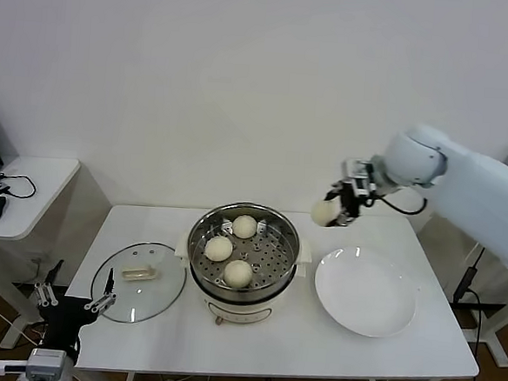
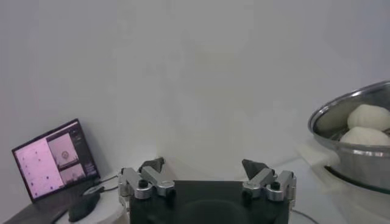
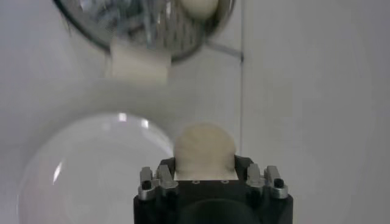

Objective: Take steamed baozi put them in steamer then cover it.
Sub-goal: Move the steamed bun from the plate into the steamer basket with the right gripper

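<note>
Cream-white baozi (image 1: 324,213) in right end effector (image 1: 340,207)

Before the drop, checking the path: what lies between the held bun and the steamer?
Head view: nothing; only bare table separates the baozi in the right gripper from the steamer.

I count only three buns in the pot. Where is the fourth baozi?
In the head view the fourth baozi is in the right gripper, in the air on the robot's right, above the table between the steamer and the white plate.
</note>
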You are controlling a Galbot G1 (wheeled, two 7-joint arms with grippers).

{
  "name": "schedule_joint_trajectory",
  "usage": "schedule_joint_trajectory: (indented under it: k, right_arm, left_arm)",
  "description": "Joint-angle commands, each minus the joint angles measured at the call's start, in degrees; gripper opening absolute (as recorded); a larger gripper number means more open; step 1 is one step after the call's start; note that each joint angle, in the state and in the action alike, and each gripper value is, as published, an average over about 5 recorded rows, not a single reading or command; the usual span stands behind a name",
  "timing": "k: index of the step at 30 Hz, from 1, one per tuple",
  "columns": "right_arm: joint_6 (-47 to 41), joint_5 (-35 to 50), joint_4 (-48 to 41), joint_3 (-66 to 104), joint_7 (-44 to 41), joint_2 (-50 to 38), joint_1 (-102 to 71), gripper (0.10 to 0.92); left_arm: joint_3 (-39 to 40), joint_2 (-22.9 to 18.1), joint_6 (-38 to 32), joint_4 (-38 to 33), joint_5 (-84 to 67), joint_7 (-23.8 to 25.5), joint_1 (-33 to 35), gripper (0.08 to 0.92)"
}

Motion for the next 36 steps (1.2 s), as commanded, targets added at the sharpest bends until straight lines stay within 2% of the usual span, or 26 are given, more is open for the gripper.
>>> schedule_joint_trajectory:
  k: [1, 10, 23, 33, 36]
  right_arm:
    - [-8.22, 12.40, 4.34, -7.37, 5.90, 7.49, 3.97, 0.602]
    - [-13.00, 12.87, -0.99, -7.45, 11.09, 13.39, -2.53, 0.602]
    - [-14.00, 7.04, -12.30, -4.50, 13.48, 19.89, -10.17, 0.602]
    - [-14.06, 6.38, -12.58, -4.03, 13.58, 20.19, -10.69, 0.604]
    - [-14.07, 6.41, -11.93, -3.75, 13.64, 19.47, -10.54, 0.638]
  left_arm:
    - [-0.36, -0.03, 0.15, -0.20, 0.00, 0.06, 0.03, 0.823]
    - [-1.09, -0.29, 0.15, 0.39, -0.09, 0.07, -0.16, 0.823]
    - [-1.75, -0.09, 0.06, 1.40, -0.25, 0.08, -1.12, 0.823]
    - [-1.81, -0.14, -0.06, 1.87, -0.30, 0.03, -1.27, 0.823]
    - [-1.86, -0.21, -0.09, 1.82, -0.29, 0.01, -1.16, 0.823]
